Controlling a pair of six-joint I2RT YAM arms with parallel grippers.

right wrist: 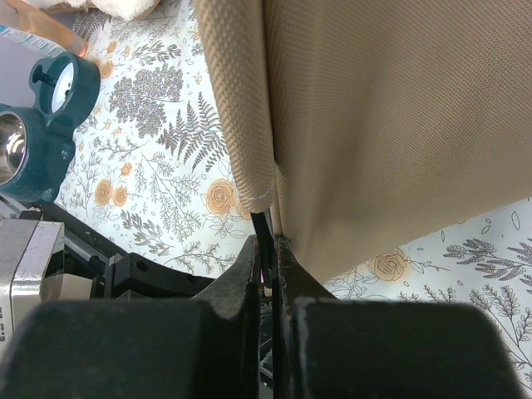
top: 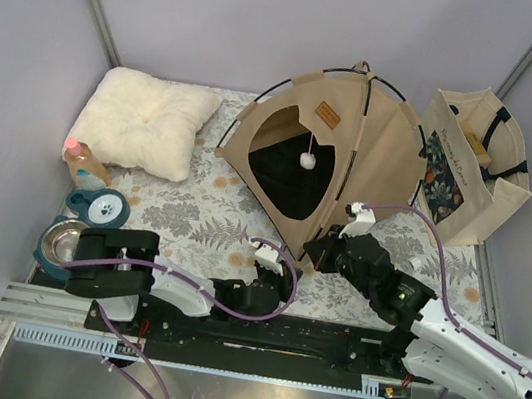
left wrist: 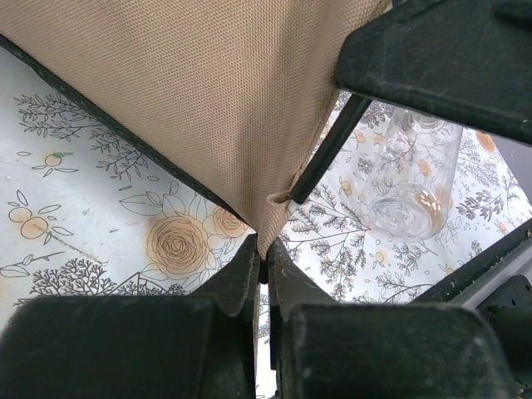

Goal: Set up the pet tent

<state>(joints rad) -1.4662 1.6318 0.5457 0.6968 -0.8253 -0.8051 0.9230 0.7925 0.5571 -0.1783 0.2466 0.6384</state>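
Observation:
The pet tent (top: 329, 154) stands at the back middle of the floral mat, tan canvas with an arched doorway and a white pom-pom (top: 306, 161). Both grippers meet at its near corner. My left gripper (top: 281, 266) is shut on the tip of the tan corner fabric (left wrist: 268, 229), seen in the left wrist view (left wrist: 266, 253). A thin black pole (left wrist: 328, 154) leaves the fabric sleeve just beside it. My right gripper (top: 323, 252) is shut on the black pole end (right wrist: 264, 229) below the tent's hem (right wrist: 267, 249).
A white fluffy cushion (top: 147, 120) lies back left. A beige floral tote bag (top: 473, 172) stands back right. A pink-capped bottle (top: 84, 163) and a teal stand with a steel bowl (top: 65, 241) sit at the left. A clear bottle (left wrist: 411, 174) lies by the corner.

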